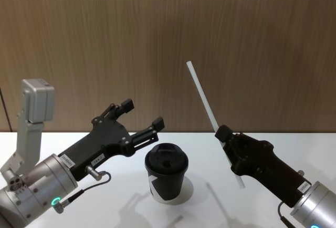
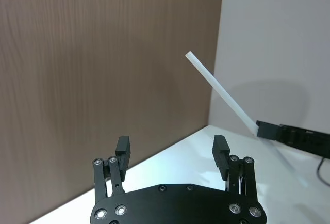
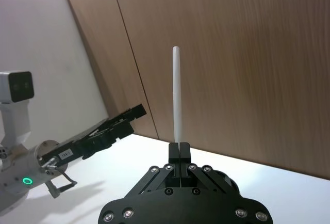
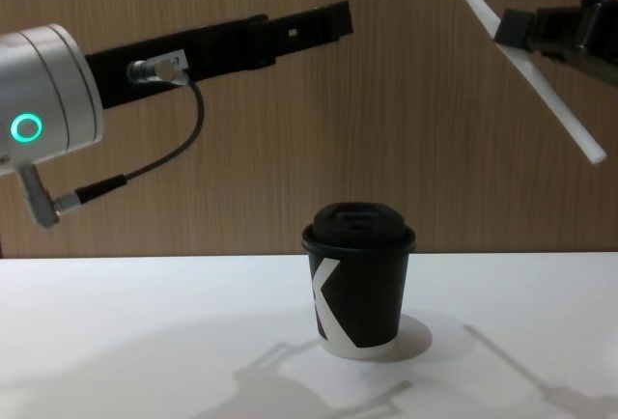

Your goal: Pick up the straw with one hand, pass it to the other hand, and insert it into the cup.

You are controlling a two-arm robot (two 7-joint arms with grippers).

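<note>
Up above the table, at about 2 o'clock from the cup in the head view, the right claw (image 1: 223,132) is pinched tight on the straw (image 1: 202,92). Its two fingers press together with the straw between them. The claw grips the straw low down. The long part sticks out past the fingertips toward 11 o'clock, and a short bit pokes out the other way toward 5 o'clock.

The left claw (image 1: 142,113) hangs at about 11 o'clock from the cup. Its fingers are spread wide and it holds nothing. Its tips point toward the straw but are well apart from it.

The cup (image 1: 166,173) stands upright on the white table (image 1: 226,207) with its lid on, below and between the two claws. From the chest view both claws are high over the lid, and the straw's low end is at 2 o'clock from it.

Open air lies between the claws. The brown wall (image 1: 157,39) stands behind them.
</note>
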